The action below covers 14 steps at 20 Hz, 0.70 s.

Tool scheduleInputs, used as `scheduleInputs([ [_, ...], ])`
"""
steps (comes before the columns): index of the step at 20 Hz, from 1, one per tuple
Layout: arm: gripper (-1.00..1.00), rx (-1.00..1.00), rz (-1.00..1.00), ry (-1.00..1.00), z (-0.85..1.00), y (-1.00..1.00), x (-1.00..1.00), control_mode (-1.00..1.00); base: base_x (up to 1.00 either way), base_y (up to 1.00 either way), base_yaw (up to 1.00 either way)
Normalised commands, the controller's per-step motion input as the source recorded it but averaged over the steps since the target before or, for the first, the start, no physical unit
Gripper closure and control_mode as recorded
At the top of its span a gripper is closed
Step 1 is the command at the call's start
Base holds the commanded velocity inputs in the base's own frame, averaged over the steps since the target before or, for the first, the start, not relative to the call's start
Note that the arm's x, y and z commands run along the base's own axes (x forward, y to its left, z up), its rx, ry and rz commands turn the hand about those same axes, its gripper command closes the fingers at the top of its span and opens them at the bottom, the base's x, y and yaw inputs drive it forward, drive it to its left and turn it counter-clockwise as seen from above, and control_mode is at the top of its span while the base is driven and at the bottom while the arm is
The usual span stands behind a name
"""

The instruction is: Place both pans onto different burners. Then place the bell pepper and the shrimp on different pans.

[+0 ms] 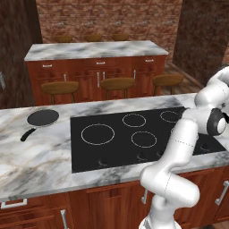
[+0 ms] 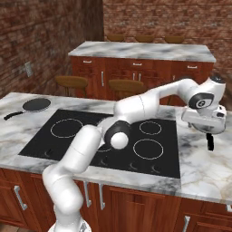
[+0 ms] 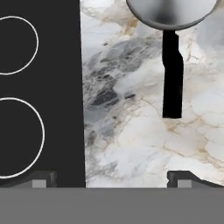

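Observation:
The black pan [image 1: 42,117] [image 2: 36,104] lies on the marble counter left of the cooktop, with its long handle pointing toward the front left. The steel pan [image 3: 170,11] rests on the counter right of the cooktop, and its black handle [image 3: 172,74] [image 2: 210,142] points toward my hand. My gripper [image 3: 113,181] [image 2: 209,129] hovers open over the marble by the cooktop's right edge, short of the handle, with nothing between its fingers. White burner rings [image 3: 17,138] [image 1: 97,134] [image 2: 148,149] mark the glass. The bell pepper and the shrimp are out of view.
The black glass cooktop [image 1: 120,154] [image 2: 41,140] is set into a marble counter [image 1: 36,156] [image 2: 204,167]. Behind it stand wooden stools [image 1: 117,83] and a second marble island [image 1: 94,50]. Brick walls close off the back.

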Motion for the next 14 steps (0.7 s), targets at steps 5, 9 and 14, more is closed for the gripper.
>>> scheduleInputs([
  [5,-1.00,0.00,0.00,0.00,-0.43,-0.10,0.14,-1.00,0.00,0.00,0.00],
  [9,-1.00,-0.02,0.00,0.00,-0.40,-0.06,0.15,-1.00,0.00,0.00,0.00],
  [14,-1.00,0.00,-0.01,0.00,-0.28,-0.18,0.20,-1.00,0.00,0.00,0.00],
])
